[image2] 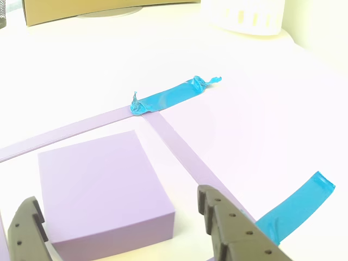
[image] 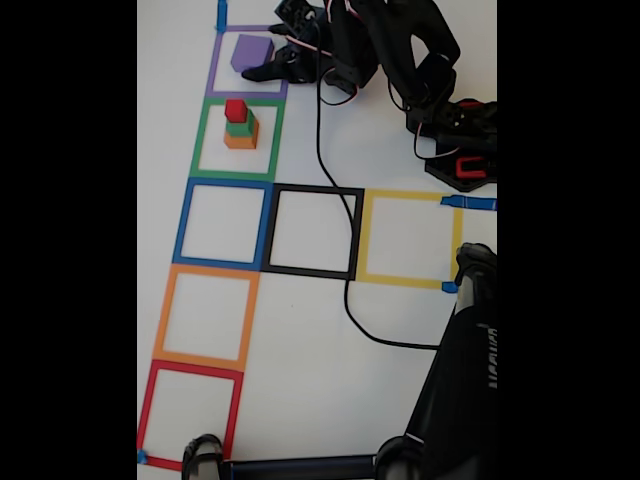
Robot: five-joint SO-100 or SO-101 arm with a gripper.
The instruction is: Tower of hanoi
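Our black arm [image: 400, 60] bends low at the far end, and our gripper [image: 262, 72] has its two fingers [image2: 228, 228] wide apart.

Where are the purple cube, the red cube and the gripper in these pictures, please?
purple cube [image2: 98, 182]: other view, on its top face.
red cube [image: 236, 110]: fixed view, on its upper face, topping the stack.
gripper [image2: 122, 231]: other view, midway between its fingertips, astride the cube.
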